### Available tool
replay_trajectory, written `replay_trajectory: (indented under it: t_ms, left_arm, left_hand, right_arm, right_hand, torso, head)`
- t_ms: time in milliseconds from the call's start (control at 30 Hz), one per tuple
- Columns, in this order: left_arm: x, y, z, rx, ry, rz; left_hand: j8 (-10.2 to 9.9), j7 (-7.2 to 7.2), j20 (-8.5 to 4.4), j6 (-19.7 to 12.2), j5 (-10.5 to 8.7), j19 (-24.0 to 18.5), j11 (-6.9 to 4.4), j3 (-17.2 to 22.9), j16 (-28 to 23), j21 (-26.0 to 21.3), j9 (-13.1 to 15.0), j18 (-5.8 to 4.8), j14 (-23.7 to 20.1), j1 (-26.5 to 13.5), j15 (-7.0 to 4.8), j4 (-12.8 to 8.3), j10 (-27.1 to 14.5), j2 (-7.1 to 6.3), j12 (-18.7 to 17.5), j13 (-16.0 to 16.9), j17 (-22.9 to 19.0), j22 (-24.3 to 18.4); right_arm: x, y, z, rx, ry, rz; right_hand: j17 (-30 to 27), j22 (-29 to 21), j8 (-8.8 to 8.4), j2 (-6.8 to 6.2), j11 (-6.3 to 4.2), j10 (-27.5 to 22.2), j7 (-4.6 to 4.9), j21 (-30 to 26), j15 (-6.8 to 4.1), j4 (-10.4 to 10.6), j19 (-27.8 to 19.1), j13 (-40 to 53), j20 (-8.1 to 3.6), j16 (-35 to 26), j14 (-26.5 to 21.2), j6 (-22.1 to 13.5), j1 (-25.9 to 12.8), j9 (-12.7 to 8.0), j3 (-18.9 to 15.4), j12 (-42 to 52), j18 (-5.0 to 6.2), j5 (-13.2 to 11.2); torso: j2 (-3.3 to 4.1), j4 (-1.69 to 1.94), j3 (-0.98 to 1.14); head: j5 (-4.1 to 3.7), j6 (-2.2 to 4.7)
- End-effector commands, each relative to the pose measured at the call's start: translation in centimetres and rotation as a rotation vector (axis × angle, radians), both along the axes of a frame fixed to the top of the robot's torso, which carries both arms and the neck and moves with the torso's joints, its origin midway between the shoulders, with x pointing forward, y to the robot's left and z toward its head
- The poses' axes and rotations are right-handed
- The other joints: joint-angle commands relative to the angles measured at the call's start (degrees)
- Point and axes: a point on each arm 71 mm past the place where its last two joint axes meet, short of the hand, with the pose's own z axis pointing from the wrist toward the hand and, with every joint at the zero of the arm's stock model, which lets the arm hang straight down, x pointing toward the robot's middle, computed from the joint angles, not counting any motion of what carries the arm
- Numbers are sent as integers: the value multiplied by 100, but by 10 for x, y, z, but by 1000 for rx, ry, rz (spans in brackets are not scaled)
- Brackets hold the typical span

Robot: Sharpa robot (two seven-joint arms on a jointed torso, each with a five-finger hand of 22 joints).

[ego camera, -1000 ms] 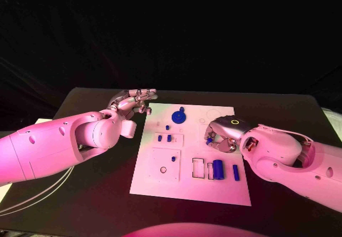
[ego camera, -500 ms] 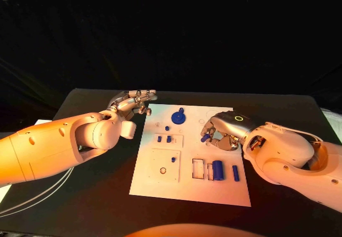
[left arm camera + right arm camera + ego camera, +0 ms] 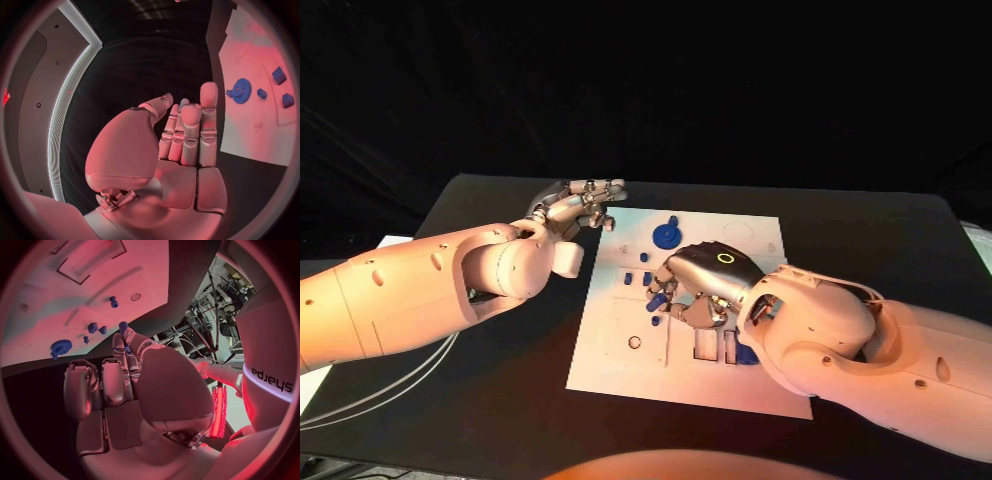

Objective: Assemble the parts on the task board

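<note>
head view: the black table point(image 3: 488, 400) carries the flat white rectangular task board point(image 3: 625, 360) at its middle. the bulky right arm point(image 3: 877, 355) crosses the board's near right part, and the left arm point(image 3: 401, 295) lies over the table on the board's left side. the silver many-fingered right hand point(image 3: 692, 290) hangs over the middle of the board with its fingers curled in; a small blue peg-like part point(image 3: 123, 326) is pinched at its fingertips, seen best in the right wrist view, where the peg is held well above the white surface. the silver many-fingered left hand point(image 3: 577, 205) is beside the board's far left corner, holding nothing; in the left wrist view its fingers point(image 3: 190, 130) are straight and close together, thumb apart, over bare black table. the round blue gear part point(image 3: 666, 236) sits on the far part of the board, with a pair of small blue blocks point(image 3: 638, 279) nearer, just left of the right hand. a blue cylinder part point(image 3: 741, 352) lies partly hidden under the right arm.
</note>
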Motion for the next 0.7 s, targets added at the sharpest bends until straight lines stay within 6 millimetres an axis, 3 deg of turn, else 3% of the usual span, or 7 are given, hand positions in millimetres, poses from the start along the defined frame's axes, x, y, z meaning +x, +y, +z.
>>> replay_trajectory:
  t_ms: [33, 333, 700]
  left_arm:
    - [-1, -3, 1, -11, -6, -20]
    - [-1, -4, 1, -12, -6, -22]
    - [-1, -3, 1, -11, -5, -21]
  left_hand:
    - [32, 4, -1, -39, 35, -20, -18, -39, 2, -13, -2, 53, -39, 6, -18, 5, -38, 50, 37, -6, -7, -8]
    - [32, 4, -1, -39, 35, -20, -18, -39, 2, -13, -2, 53, -39, 6, -18, 5, -38, 50, 37, -6, -7, -8]
    - [32, 4, -1, -39, 35, -20, -18, -39, 2, -13, -2, 53, -39, 6, -18, 5, -38, 50, 37, -6, -7, -8]
  right_arm:
    - [-4, 10, -10, -11, 26, 51]
    - [-10, 26, -31, -36, 82, 94]
    - [-8, 27, -42, -94, 117, 94]
  right_hand:
    - [-7, 189, -3, 41, 1, -34, 39, 1, -29, -3, 19, -9, -6, 11, 234, 15, -25, 96, 28, -38, -42, 21]
    - [-19, 185, -19, 42, 9, -48, 48, -2, -23, -13, 16, -14, -6, 7, 231, -4, -31, 99, 35, -67, -41, 23]
    - [-30, 179, -23, 45, 14, -51, 52, -6, -20, -13, 12, -15, -5, 1, 228, -9, -39, 100, 36, -76, -39, 23]
  torso:
    - [-1, 2, -9]
    - [0, -8, 1]
    - [3, -15, 10]
  head:
    - [42, -29]
    - [93, -61]
    - [113, -86]
